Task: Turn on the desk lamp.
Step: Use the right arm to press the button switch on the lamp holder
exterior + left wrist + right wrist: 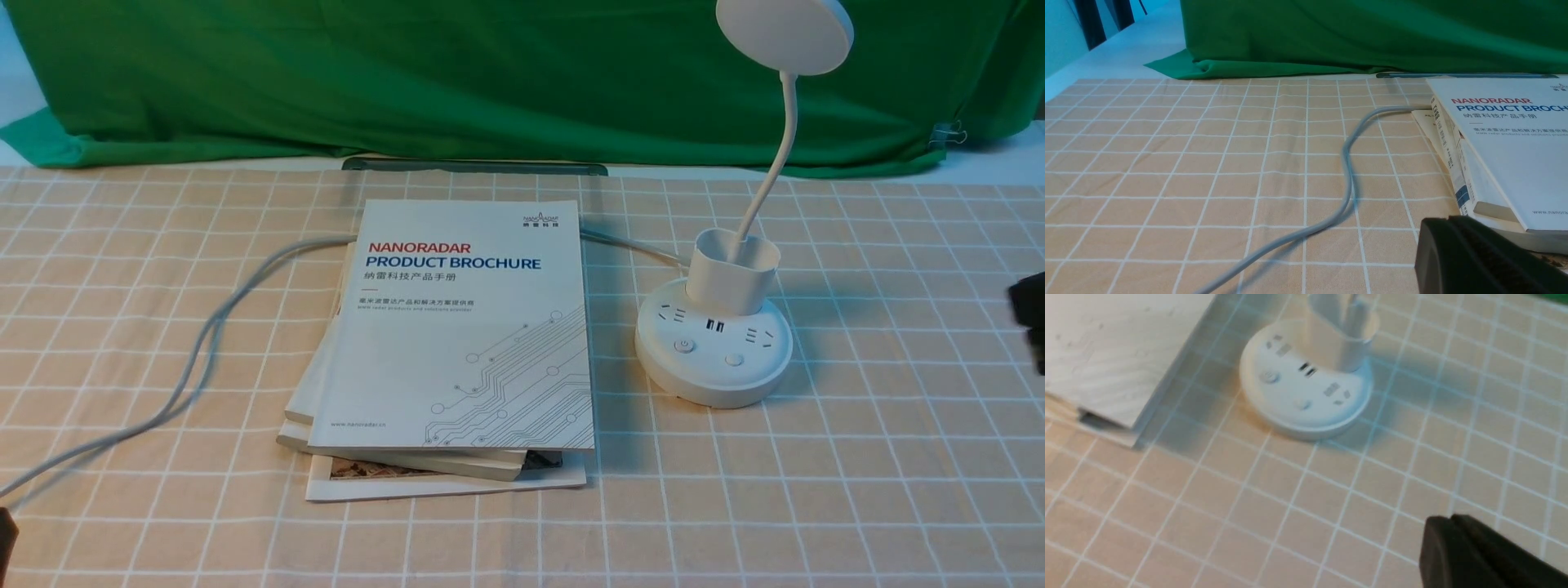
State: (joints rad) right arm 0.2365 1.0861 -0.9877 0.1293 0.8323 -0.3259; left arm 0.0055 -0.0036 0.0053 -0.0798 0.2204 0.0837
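Black right hand (pixel 1447 520), fingers pressed together, hangs well apart from the white plastic gooseneck lamp (pixel 714 347), which stands upright on the checked beige worktop (pixel 816 490) beside stacked white-covered books (pixel 465 327); black left hand (pixel 1443 222) is closed too.

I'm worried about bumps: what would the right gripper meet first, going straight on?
Probably the beige, white-checked tablecloth near the white plastic desk lamp, or perhaps the lamp itself; depth is unclear.

Desk lamp (pixel 714 351): white plastic, smooth, low sheen; top brochure (pixel 457 327): paper, smooth printed cover; backdrop (pixel 522 82): green cloth, matt, softly creased; table covering (pixel 163 327): cloth-like, matt, slightly wrinkled; cable (pixel 192 359): smooth, plastic-looking sheath.
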